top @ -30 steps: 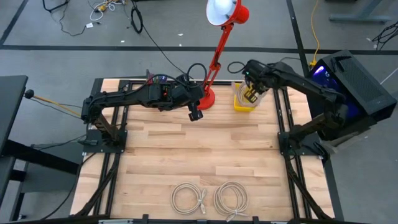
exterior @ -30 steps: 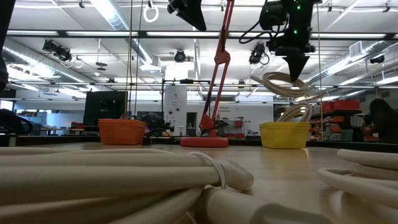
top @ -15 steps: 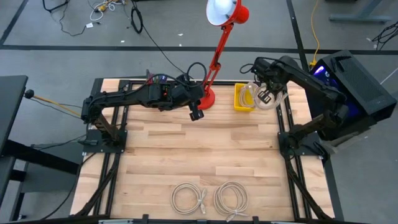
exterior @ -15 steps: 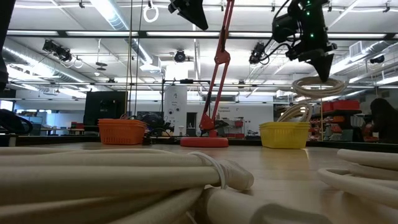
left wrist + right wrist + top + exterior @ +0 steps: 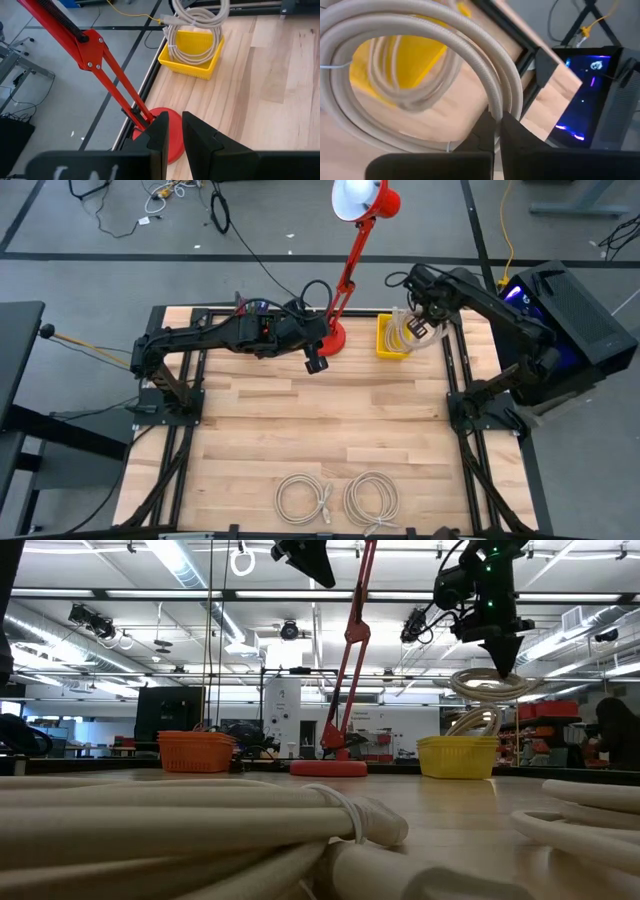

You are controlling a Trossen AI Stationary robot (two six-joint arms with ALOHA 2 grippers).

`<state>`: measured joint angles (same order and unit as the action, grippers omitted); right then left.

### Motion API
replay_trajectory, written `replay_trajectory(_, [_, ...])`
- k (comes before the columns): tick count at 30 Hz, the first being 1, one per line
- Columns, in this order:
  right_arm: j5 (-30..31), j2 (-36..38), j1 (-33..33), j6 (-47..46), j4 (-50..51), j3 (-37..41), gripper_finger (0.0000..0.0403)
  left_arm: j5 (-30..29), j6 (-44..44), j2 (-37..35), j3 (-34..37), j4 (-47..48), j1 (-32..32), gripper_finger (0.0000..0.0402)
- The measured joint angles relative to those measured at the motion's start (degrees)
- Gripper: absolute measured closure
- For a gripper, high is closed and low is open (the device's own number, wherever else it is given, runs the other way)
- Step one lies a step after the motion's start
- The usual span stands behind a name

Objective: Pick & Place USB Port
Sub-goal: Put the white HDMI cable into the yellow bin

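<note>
The right claw (image 5: 503, 668) is clenching a coiled beige USB cable (image 5: 492, 686) and holding it in the air, its two dark fingers (image 5: 492, 131) pinching the bundled strands of the loop. In the high view this right claw (image 5: 421, 326) is hanging over the far right part of the light wooden plank bench (image 5: 320, 430), just beside the small yellow plastic basket (image 5: 388, 340), with the coil (image 5: 412, 328) lying partly over the basket's right edge. Seen level across the bench, the lifted loop is floating above the yellow basket (image 5: 458, 756) without touching it, and a second beige cable coil (image 5: 478, 722) is standing up out of that basket. The left claw (image 5: 314, 365) is waiting above the bench just in front of the round base of the red articulated desk lamp (image 5: 350, 265), its fingers (image 5: 200, 137) standing slightly apart and gripping nothing. From its wrist camera the yellow basket (image 5: 192, 55) is showing at the bench's far edge with the pale cable bundle (image 5: 195, 30) resting inside it. Two more flat coils of beige cable (image 5: 303, 499) and (image 5: 372, 499) are lying side by side at the near edge of the bench. An orange mesh basket (image 5: 196, 751) is sitting at the far left in the low view.
</note>
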<state>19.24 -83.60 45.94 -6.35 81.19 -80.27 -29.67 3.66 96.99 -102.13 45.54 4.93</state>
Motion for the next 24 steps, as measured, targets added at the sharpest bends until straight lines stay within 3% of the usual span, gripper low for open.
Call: replay_trajectory(24, [1.5, 0.0, 0.3, -1.7, -7.2, 0.0, 0.0400, 0.0, 0.0, 0.0, 0.0, 0.1, 0.0, 0.0344])
